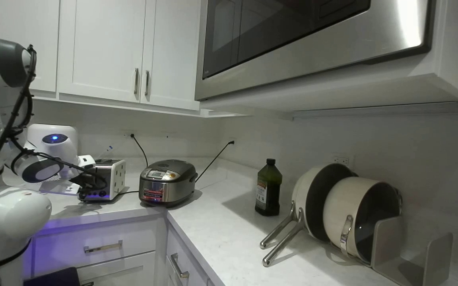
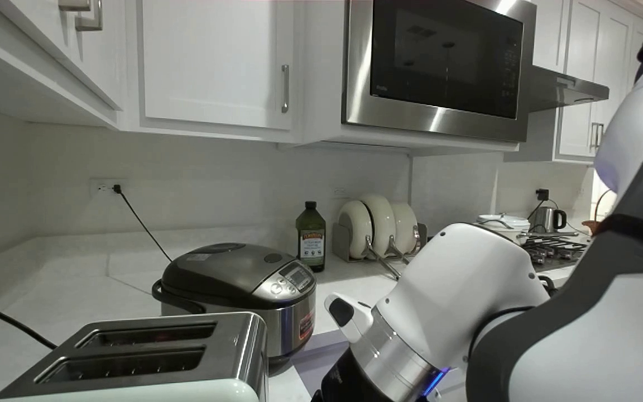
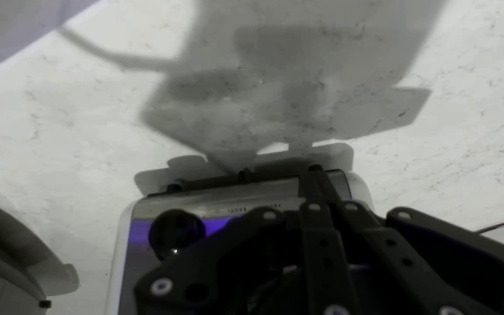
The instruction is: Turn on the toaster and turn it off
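The toaster (image 1: 118, 178) stands on the counter, silver with pale sides; its slotted metal top (image 2: 226, 346) shows in an exterior view. Bluish-purple light falls across its front panel (image 3: 147, 227) in the wrist view. A round black knob (image 3: 175, 234) sticks out there, left of my fingers. My gripper (image 3: 316, 179) is shut, its two fingers side by side with nothing visible between them. They lie over the front of the toaster near its right-hand corner, covering part of it. Whether the tips touch a control cannot be told. In an exterior view the gripper (image 1: 90, 182) is dark against the toaster front.
A round steel cooker (image 1: 167, 184) sits close beside the toaster, with a power cord (image 1: 215, 161) behind it. A dark green bottle (image 1: 268, 190) and racked pans (image 1: 308, 202) stand farther along the counter. The white rounded part with a blue light is the arm's wrist. Cabinets (image 1: 105, 51) hang above.
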`<state>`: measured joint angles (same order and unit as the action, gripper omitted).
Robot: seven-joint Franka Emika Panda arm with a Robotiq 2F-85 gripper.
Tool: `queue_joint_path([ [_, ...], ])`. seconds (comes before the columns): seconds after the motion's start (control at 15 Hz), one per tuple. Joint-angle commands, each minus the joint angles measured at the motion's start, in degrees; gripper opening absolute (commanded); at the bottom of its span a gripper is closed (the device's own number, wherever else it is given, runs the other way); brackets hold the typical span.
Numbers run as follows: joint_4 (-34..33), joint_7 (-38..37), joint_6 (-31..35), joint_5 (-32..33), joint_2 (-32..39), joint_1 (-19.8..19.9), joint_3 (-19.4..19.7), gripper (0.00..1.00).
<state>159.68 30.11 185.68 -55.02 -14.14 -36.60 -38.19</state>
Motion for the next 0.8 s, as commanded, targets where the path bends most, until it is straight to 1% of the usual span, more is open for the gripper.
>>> queue_joint_path([
  [0.0,-1.77,1.75,2.35,0.69,-0.12,-0.1,1.63,0.0],
  [0.47,-0.75,2.1,1.12,1.44,0.01,0.09,2.03,0.0],
  [0.73,-1.24,1.79,1.5,2.26,2.49,0.24,1.31,0.0],
])
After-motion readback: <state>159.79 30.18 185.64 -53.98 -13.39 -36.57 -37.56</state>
